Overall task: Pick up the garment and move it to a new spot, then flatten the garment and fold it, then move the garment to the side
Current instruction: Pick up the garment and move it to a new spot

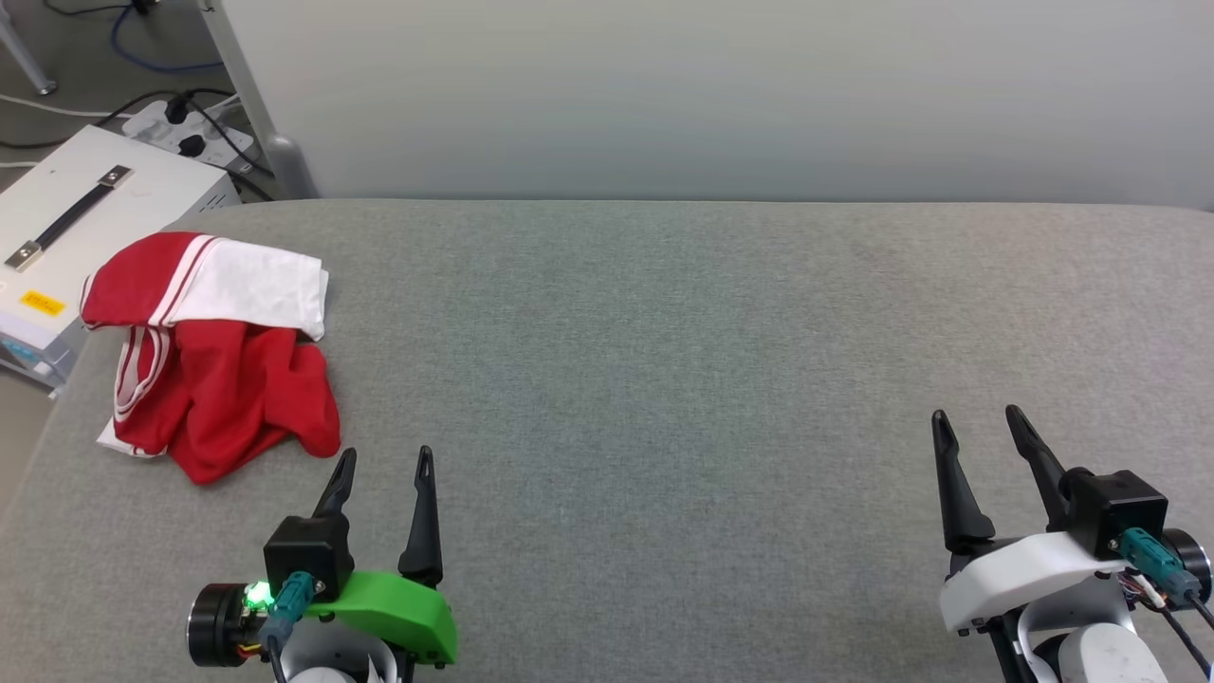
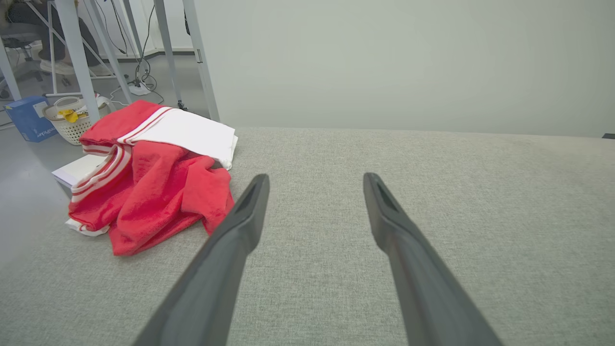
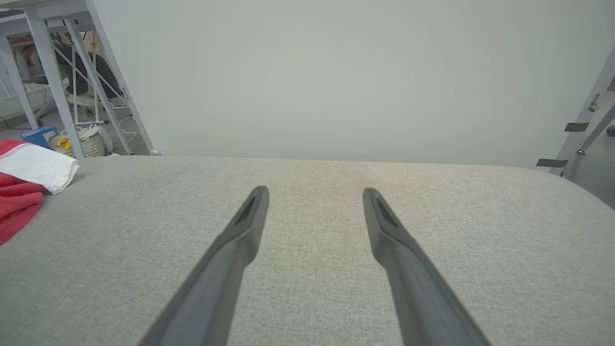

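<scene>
Left end effector (image 1: 386,453) spread, empty, crumpled garment (image 1: 228,398) just beside

The left gripper (image 1: 385,457) on its green wrist mount (image 1: 403,612) and the right gripper (image 1: 977,417) on its white mount (image 1: 1020,564) each spread 2 long dark fingers (image 1: 422,512) wide, empty.

Matt grey woven cloth covers the worktop (image 1: 664,360). Ahead and to the left of the left tool (image 1: 386,453), the garment (image 1: 223,389) shows soft, crumpled red cloth beside a smoother white panel with striped trim. The left tool and the right tool (image 1: 976,413) look like smooth, matt dark plastic.
</scene>
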You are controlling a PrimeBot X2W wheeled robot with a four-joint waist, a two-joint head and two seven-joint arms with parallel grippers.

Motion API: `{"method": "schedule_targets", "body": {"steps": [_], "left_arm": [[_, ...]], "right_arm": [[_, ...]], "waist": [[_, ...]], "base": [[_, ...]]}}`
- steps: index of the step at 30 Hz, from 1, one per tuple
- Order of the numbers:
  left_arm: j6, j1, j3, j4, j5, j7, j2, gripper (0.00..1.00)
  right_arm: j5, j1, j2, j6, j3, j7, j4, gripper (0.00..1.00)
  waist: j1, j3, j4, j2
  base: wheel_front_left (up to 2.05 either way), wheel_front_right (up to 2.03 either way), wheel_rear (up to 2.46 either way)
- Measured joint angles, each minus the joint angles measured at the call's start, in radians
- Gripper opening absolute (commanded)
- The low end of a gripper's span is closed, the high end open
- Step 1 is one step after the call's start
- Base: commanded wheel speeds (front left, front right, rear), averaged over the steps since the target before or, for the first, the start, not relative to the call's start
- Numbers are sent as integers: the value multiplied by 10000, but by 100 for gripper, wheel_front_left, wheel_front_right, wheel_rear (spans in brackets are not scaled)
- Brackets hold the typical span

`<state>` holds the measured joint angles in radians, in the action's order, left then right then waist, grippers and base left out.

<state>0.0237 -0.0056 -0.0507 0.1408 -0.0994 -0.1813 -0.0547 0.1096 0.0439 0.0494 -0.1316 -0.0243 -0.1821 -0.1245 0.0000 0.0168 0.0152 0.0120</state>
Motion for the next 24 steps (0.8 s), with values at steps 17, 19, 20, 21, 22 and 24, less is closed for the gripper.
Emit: {"method": "schedule_targets", "body": {"steps": [17,19,20,21,22,24], "left_arm": [[82,-167,8,234,-161,-357,6,100],[82,-169,2,253,-163,-403,6,100],[82,-167,6,259,-163,-431,6,100],[84,-166,-2,272,-165,-456,6,100],[88,-166,-8,284,-165,-472,6,100],[90,-166,-4,309,-165,-504,6,100]], "right_arm": [[84,5,-6,0,1035,-355,58,100],[84,5,-8,0,1120,-399,44,100],[86,6,-8,0,1166,-428,36,100],[86,8,-8,0,1197,-441,33,100],[88,9,-8,0,1223,-462,31,100],[94,9,-8,0,1290,-487,21,100]], "waist": [[0,98,1700,0],[0,95,1998,0],[0,93,2116,0],[0,91,2264,0],[0,89,2414,0],[0,83,2680,0]], "base": [[0,0,0],[0,0,0],[0,0,0],[0,0,0],[0,0,0],[0,0,0]]}}
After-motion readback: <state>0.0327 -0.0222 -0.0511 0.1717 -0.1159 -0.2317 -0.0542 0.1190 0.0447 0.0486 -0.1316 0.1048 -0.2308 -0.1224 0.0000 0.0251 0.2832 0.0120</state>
